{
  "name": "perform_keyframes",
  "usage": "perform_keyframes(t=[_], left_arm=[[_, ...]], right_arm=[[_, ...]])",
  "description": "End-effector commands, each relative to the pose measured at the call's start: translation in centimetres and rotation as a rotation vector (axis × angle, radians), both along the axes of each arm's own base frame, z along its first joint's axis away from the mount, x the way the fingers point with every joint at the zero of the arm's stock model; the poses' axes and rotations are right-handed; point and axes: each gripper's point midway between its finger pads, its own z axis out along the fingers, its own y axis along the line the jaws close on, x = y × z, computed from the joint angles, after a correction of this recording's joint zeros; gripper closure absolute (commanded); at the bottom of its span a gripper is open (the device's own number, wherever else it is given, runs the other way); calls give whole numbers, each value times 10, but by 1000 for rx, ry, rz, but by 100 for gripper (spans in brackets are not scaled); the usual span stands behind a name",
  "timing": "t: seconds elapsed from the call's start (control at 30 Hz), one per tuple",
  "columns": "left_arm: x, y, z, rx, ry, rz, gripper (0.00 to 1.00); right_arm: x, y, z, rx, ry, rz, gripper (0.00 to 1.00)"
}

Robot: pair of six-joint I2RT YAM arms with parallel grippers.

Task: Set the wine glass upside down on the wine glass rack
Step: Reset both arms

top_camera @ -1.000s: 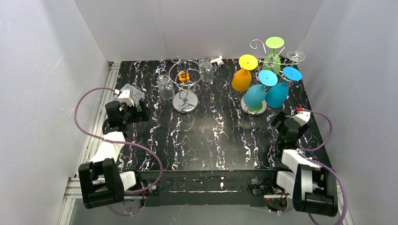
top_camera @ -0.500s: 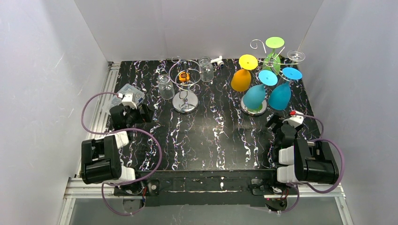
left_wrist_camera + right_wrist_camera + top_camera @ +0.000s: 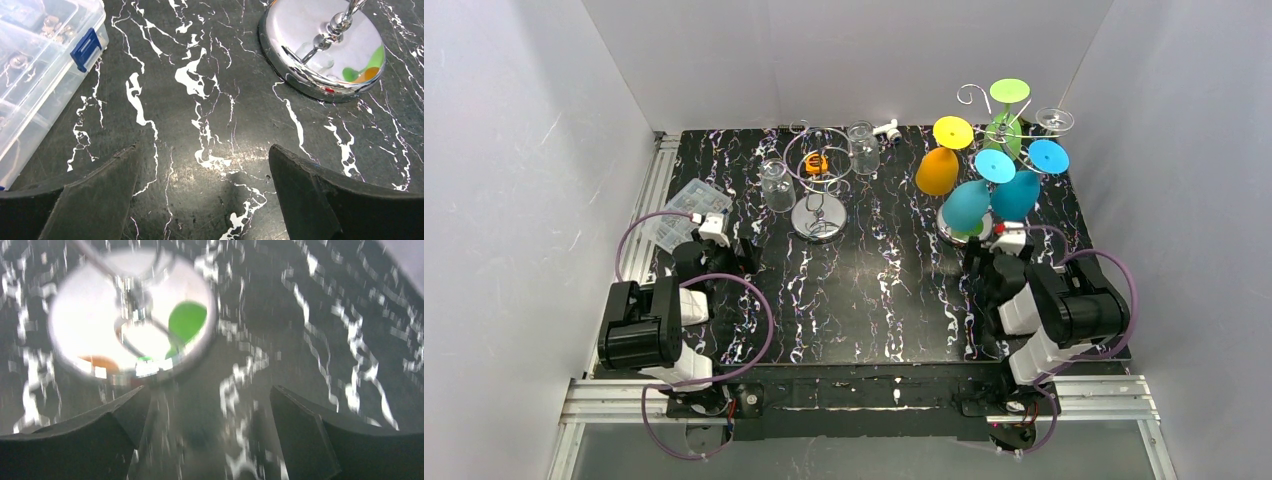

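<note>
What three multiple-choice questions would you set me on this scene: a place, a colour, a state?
1. Where is the clear plastic box? A) table's left edge B) under the tall rack C) between the stands
2. Leftmost glass on the wine glass rack is: A) red B) orange C) purple
3. The right gripper is: A) open, empty B) shut on a glass C) shut on the rack
Answers: 1 A, overhead view shows it there; 2 B, its bowl is orange; 3 A, fingers apart, nothing between.
</note>
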Motion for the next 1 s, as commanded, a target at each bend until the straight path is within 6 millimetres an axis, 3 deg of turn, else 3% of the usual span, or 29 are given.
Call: perform_keyframes(t=[0.0, 0.47, 0.53, 0.97], left_arm=[[8, 4, 11, 63, -60, 16, 2], [9, 5, 11, 64, -58, 18, 2], [9, 5, 11, 64, -58, 18, 2], [10, 5, 11, 67, -58, 18, 2]], right_arm=[[32, -26, 21, -6, -24, -166, 2], [-9, -33, 49, 51, -228, -151, 2], [-25, -28, 45, 41, -232, -107, 2], [-7, -28, 44, 35, -203, -120, 2]])
